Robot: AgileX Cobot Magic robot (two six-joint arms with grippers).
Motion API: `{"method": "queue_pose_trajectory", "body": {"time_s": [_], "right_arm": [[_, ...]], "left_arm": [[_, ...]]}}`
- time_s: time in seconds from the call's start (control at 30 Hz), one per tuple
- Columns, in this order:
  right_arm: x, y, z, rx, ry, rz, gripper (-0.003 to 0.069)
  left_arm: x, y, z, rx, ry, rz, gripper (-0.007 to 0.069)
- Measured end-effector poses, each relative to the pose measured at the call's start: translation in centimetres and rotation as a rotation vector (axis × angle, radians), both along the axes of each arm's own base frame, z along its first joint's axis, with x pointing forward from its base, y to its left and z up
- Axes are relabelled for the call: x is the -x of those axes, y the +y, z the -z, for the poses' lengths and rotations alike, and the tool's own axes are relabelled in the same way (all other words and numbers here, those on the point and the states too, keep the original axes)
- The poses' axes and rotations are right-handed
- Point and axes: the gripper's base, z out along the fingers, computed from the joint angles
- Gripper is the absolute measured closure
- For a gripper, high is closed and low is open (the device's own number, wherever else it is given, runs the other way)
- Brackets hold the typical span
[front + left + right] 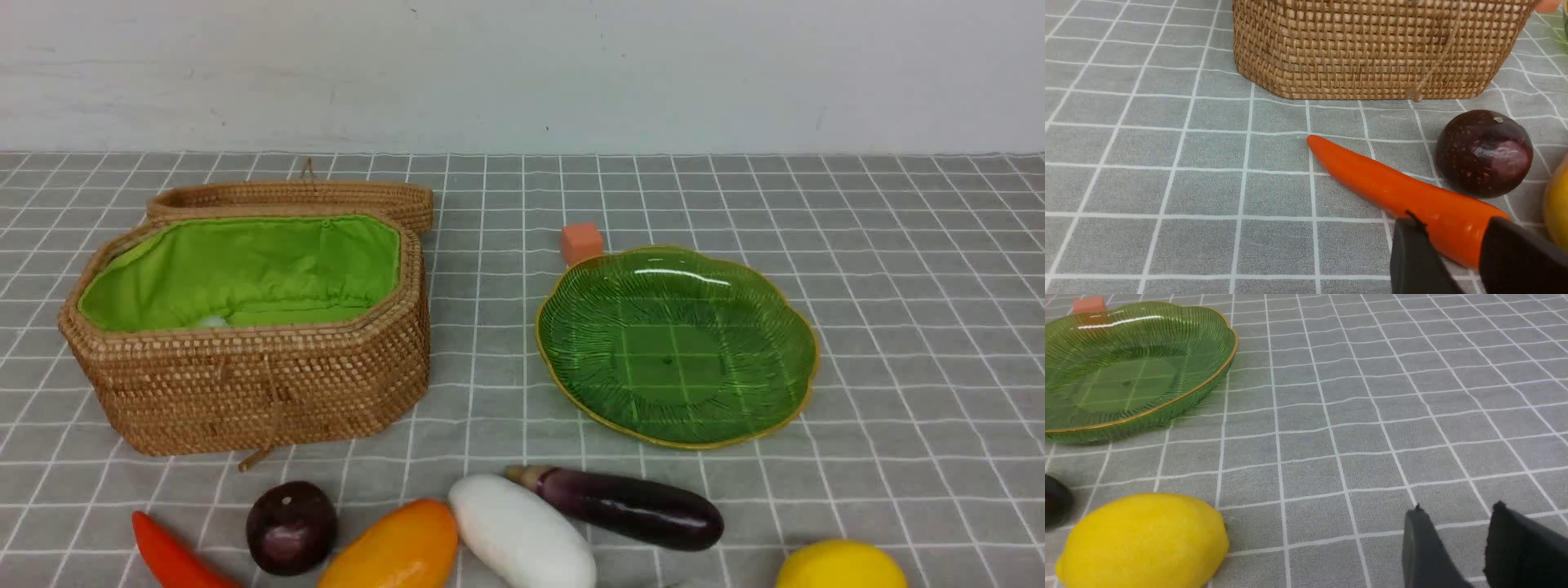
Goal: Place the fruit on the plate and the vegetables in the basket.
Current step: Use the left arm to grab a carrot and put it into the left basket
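L gripper [1451, 222] hangs low w/ jaws narrowly parted, thick end of the red chili [1392, 192] showing in the gap; can't tell if the pads touch it. R gripper [1457, 506] has the same narrow gap, holding nothing, over grey checked cloth [1351, 416] w/ the lemon [1143, 539] nr it. Front row on the cloth, L to R: chili, maroon fruit [291, 527], mango [396, 549] just beside white radish [518, 535], eggplant [633, 508], lemon. Further back: basket [245, 384] at left, lid [294, 196] open behind it; plate [678, 343] at right; orange-pink cube [581, 242] just beyond its rim.
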Motion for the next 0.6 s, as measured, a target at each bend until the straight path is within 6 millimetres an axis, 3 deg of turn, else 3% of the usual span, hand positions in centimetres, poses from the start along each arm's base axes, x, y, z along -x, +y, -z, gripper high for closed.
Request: {"method": "queue_pose_trajectory", "body": {"time_s": [0.6], "right_arm": [[0.00,0.00,0.00,0.000,0.000,0.000,0.0418]], "left_arm": [[-0.03,0.06,-0.08,-0.018,-0.010,-0.001,0.0386]]}}
